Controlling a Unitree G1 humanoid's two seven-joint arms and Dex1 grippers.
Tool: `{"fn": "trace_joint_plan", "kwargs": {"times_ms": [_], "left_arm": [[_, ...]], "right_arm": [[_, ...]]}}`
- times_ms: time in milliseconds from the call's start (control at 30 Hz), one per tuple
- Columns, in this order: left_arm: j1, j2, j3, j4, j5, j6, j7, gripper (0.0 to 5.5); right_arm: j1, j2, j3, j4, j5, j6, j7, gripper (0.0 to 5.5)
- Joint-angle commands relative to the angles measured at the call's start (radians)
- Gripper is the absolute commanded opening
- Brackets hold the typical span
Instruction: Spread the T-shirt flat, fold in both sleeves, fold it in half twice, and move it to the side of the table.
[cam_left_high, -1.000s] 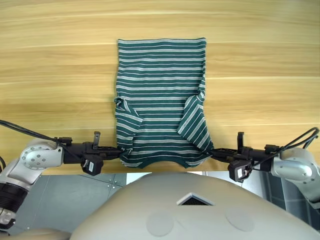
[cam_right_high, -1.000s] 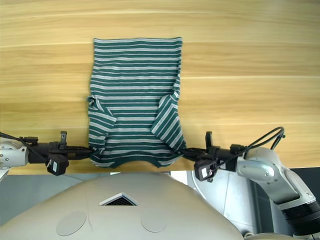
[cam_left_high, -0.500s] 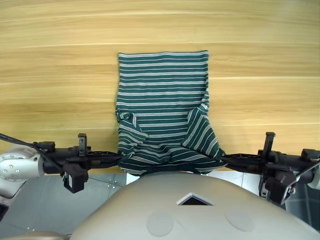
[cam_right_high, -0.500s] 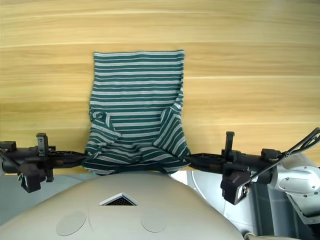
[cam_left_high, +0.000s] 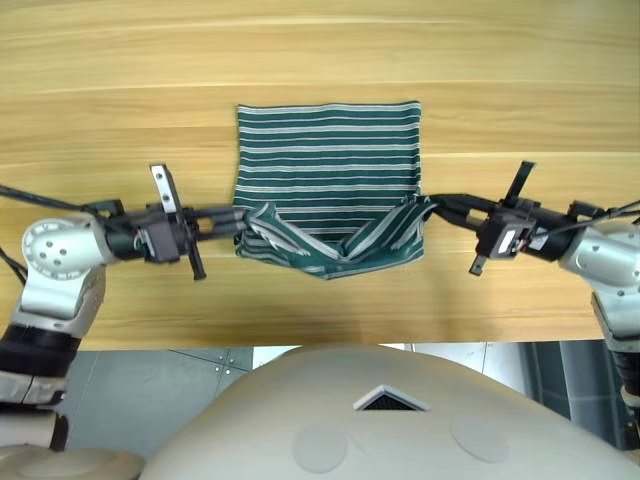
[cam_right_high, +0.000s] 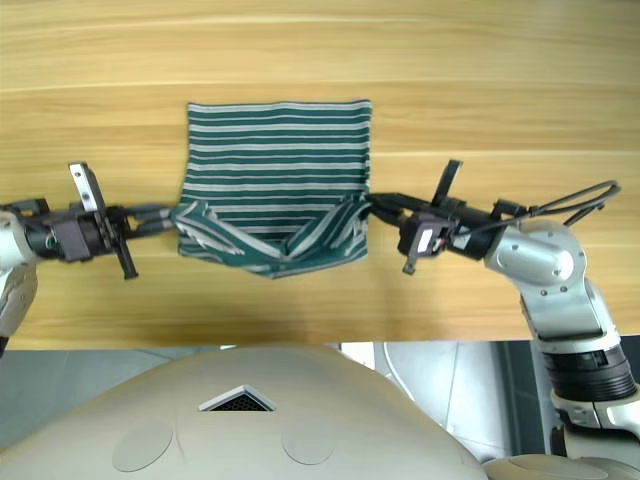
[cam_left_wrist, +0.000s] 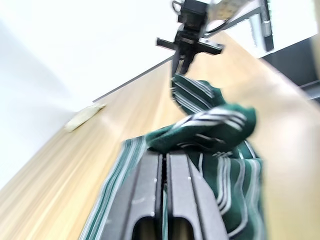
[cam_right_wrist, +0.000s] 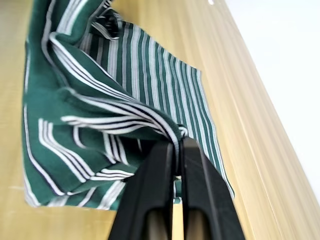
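The green T-shirt (cam_left_high: 328, 150) with white stripes lies on the wooden table (cam_left_high: 520, 90), its near part lifted and carried over the far part. That raised edge sags in the middle between the two arms. My left gripper (cam_left_high: 243, 221) is shut on the shirt's left corner. My right gripper (cam_left_high: 427, 205) is shut on the right corner. The left wrist view has the pinched cloth (cam_left_wrist: 200, 130) bunched over the closed fingers (cam_left_wrist: 150, 185), with the other arm's gripper (cam_left_wrist: 181, 70) beyond. Striped cloth (cam_right_wrist: 95, 115) also drapes from the closed fingers (cam_right_wrist: 165, 180) in the right wrist view.
Bare wood spreads to both sides of the shirt and beyond it. The table's near edge (cam_left_high: 300, 345) runs across the front, with grey floor below.
Both grippers have risen from the table's near edge and moved away from me, carrying the shirt's near hem over the far half. The shirt now shows about two-thirds of its former length.
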Motion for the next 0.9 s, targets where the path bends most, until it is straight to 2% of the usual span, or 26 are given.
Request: {"fn": "trace_joint_plan", "kwargs": {"times_ms": [33, 200, 467, 633, 900], "left_arm": [[-0.145, -0.104, 0.025, 0.146, 0.086, 0.107, 0.082, 0.03], [-0.327, -0.249, 0.025, 0.432, 0.193, 0.22, 0.162, 0.03], [-0.557, -0.406, 0.097, 0.879, 0.266, 0.219, 0.214, 0.03], [-0.638, -0.455, 0.144, 1.036, 0.291, 0.191, 0.245, 0.03], [-0.706, -0.546, 0.13, 1.204, 0.4, 0.143, 0.278, 0.03]], "right_arm": [[-0.122, 0.047, 0.028, 0.04, -0.035, 0.133, -0.023, 0.0], [-0.261, 0.116, 0.083, 0.176, -0.111, 0.23, -0.054, 0.0], [-0.396, 0.194, 0.111, 0.378, -0.165, 0.223, -0.097, 0.0], [-0.492, 0.237, 0.125, 0.527, -0.185, 0.185, -0.112, 0.0], [-0.662, 0.352, 0.202, 0.89, -0.265, 0.089, -0.157, 0.0]]}}
